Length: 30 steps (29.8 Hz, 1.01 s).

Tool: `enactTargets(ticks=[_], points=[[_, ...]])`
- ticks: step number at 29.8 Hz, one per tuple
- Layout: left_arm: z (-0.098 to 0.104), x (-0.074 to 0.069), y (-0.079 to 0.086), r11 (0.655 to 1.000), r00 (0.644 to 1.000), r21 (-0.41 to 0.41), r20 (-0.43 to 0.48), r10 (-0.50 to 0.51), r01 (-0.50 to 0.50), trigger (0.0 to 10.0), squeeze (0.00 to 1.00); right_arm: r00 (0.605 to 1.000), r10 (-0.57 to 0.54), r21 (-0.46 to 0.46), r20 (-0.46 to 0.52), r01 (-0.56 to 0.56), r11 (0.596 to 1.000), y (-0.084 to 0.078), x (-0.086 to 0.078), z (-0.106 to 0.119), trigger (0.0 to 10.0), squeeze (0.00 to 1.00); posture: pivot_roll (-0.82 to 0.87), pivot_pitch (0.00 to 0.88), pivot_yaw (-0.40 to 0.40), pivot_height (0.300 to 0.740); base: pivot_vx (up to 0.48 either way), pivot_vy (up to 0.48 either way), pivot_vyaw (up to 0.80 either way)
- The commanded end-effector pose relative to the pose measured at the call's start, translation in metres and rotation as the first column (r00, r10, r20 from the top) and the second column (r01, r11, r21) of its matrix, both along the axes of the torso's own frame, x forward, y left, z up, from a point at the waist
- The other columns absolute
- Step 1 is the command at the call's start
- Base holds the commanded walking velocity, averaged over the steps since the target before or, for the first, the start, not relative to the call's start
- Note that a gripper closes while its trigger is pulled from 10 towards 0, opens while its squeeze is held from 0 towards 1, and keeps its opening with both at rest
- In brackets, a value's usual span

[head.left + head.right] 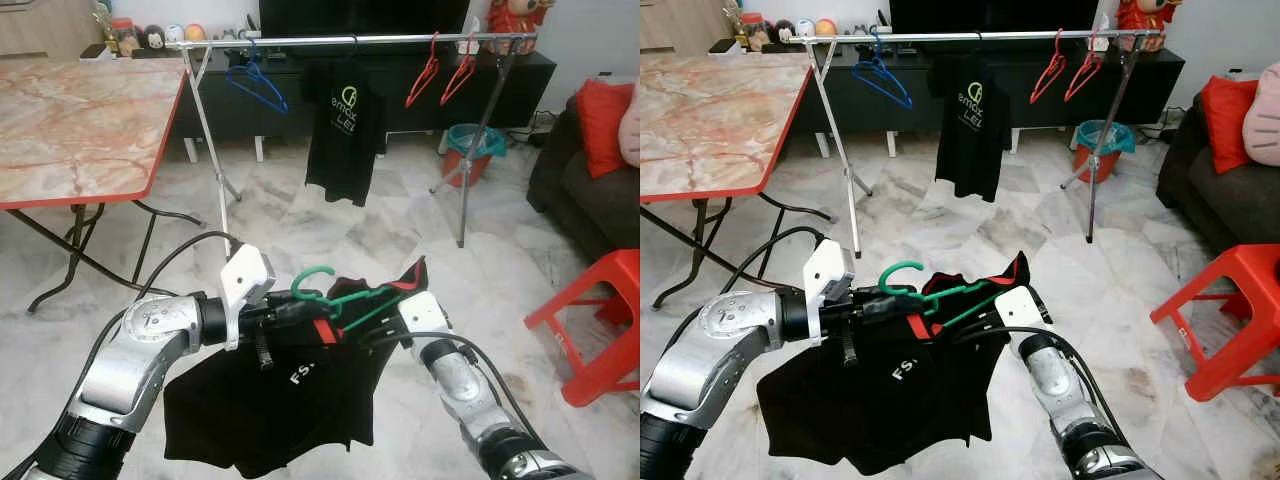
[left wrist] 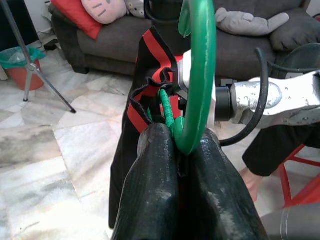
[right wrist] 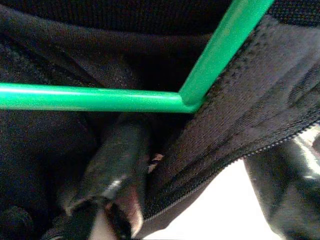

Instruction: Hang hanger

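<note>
A green hanger [image 1: 312, 282] carries a black garment with red trim [image 1: 290, 400], held up in front of me. My left gripper [image 2: 180, 137] is shut on the hanger at the base of its hook [image 2: 197, 75]. My right gripper [image 3: 215, 145] is tucked under the garment's shoulder, beside the green hanger bar [image 3: 100, 97]. Its fingers [image 3: 117, 165] stand apart with the garment's hem lying between them. Ahead, across the room, the clothes rack's silver rail [image 1: 350, 40] runs left to right.
On the rail hang a blue hanger [image 1: 255, 85], a black T-shirt [image 1: 345, 130] and two red hangers [image 1: 425, 75]. A marble-top folding table [image 1: 80, 120] stands at left. A red stool [image 1: 600, 320] and a dark sofa [image 1: 585, 180] are at right, with a teal-lined red bin [image 1: 472, 145] behind the rack.
</note>
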<state>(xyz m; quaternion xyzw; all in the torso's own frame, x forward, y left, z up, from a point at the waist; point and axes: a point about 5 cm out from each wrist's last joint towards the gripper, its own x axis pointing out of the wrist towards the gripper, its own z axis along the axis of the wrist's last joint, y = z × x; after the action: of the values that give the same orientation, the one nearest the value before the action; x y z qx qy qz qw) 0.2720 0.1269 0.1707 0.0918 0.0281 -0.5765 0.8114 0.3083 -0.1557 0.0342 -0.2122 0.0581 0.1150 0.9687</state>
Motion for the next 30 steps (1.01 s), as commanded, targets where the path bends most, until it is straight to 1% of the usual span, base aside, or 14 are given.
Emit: enactTargets(ticks=[1, 2, 4, 5, 9, 13, 16, 17, 20, 22, 26, 28, 29, 30], points=[[0.005, -0.006, -0.004, 0.998, 0.998, 0.007, 0.015, -0.058, 0.058, 10.0, 0.0, 1.0, 0.022, -0.024, 0.001, -0.022, 0.999, 0.003, 0.001, 0.001, 0.0, 0.0, 0.04, 0.0, -0.008, 0.74, 0.0, 0.0, 0.0], [0.005, -0.006, -0.004, 0.998, 0.998, 0.007, 0.015, -0.058, 0.058, 10.0, 0.0, 1.0, 0.022, -0.024, 0.001, -0.022, 0.999, 0.003, 0.001, 0.001, 0.0, 0.0, 0.04, 0.0, -0.008, 0.74, 0.0, 0.0, 0.0], [0.002, -0.008, 0.0, 0.997, 0.998, 0.04, 0.006, -0.07, 0.07, 10.0, 0.0, 1.0, 0.027, -0.03, 0.001, -0.027, 0.999, 0.004, 0.001, 0.0, 0.0, 0.0, 0.04, 0.0, -0.008, 0.74, 0.0, 0.0, 0.0], [0.002, -0.008, 0.0, 0.997, 0.998, 0.04, 0.006, -0.07, 0.07, 10.0, 0.0, 1.0, 0.027, -0.03, 0.001, -0.027, 0.999, 0.004, 0.001, 0.0, 0.0, 0.0, 0.04, 0.0, -0.008, 0.74, 0.0, 0.0, 0.0], [-0.003, -0.011, 0.003, 0.993, 0.996, 0.082, -0.011, -0.087, 0.088, 10.0, 0.0, 0.999, 0.041, -0.035, 0.0, -0.041, 0.999, 0.006, 0.0, 0.0, 0.0, 0.0, 0.04, 0.0, -0.008, 0.74, 0.0, 0.0, 0.0], [-0.012, -0.015, 0.009, 0.981, 0.994, 0.161, -0.03, -0.105, 0.109, 10.0, 0.0, 0.998, 0.06, -0.051, 0.0, -0.06, 0.997, 0.007, 0.0, 0.0, 0.0, 0.0, 0.04, 0.0, -0.008, 0.74, 0.0, 0.0, 0.0], [-0.02, -0.017, 0.016, 0.963, 0.993, 0.243, -0.037, -0.111, 0.117, 10.0, 0.0, 0.998, 0.064, -0.058, 0.0, -0.064, 0.996, 0.006, 0.0, 0.0, 0.0, 0.0, 0.03, 0.0, -0.009, 0.74, 0.0, 0.0, 0.0], [-0.022, -0.017, 0.018, 0.956, 0.993, 0.269, -0.031, -0.113, 0.117, 10.0, 0.0, 0.998, 0.069, -0.064, -0.001, -0.069, 0.996, 0.006, 0.0, 0.0, 0.0, 0.0, 0.03, 0.0, -0.009, 0.74, 0.0, 0.0, 0.0], [-0.026, -0.016, 0.02, 0.942, 0.994, 0.315, -0.019, -0.111, 0.111, 10.0, 0.0, 0.996, 0.091, -0.086, -0.002, -0.091, 0.992, 0.007, 0.0, 0.0, 0.0, 0.0, 0.03, 0.0, -0.01, 0.74, 0.0, 0.0, 0.0], [-0.033, -0.013, 0.023, 0.921, 0.995, 0.382, 0.015, -0.094, 0.082, 10.0, 0.0, 0.992, 0.122, -0.101, -0.007, -0.122, 0.987, 0.011, -0.002, -0.002, 0.0, 0.0, 0.03, 0.0, -0.011, 0.74, 0.0, 0.0, 0.0], [-0.036, -0.007, 0.026, 0.912, 0.997, 0.409, 0.056, -0.053, 0.025, 10.0, 0.0, 0.989, 0.147, -0.116, -0.012, -0.147, 0.982, 0.014, -0.003, -0.003, 0.0, 0.0, 0.03, 0.0, -0.013, 0.74, 0.0, 0.0, 0.0], [-0.038, -0.002, 0.028, 0.899, 0.995, 0.437, 0.093, -0.025, -0.018, 10.0, 0.0, 0.985, 0.174, -0.136, -0.017, -0.175, 0.975, 0.016, -0.003, -0.003, 0.0, 0.0, 0.03, 0.0, -0.013, 0.74, 0.0, 0.0, 0.0], [-0.038, -0.002, 0.029, 0.898, 0.995, 0.439, 0.095, -0.024, -0.021, 10.0, 0.0, 0.984, 0.176, -0.137, -0.018, -0.176, 0.975, 0.016, -0.003, -0.003, 0.0, 0.0, 0.03, 0.0, -0.013, 0.74, 0.0, 0.0, 0.0], [-0.04, 0.0, 0.031, 0.887, 0.994, 0.46, 0.109, -0.011, -0.041, 10.0, 0.0, 0.984, 0.176, -0.132, -0.019, -0.177, 0.975, 0.016, -0.004, -0.003, 0.0, 0.0, 0.03, 0.0, -0.013, 0.74, 0.0, 0.0, 0.0]])
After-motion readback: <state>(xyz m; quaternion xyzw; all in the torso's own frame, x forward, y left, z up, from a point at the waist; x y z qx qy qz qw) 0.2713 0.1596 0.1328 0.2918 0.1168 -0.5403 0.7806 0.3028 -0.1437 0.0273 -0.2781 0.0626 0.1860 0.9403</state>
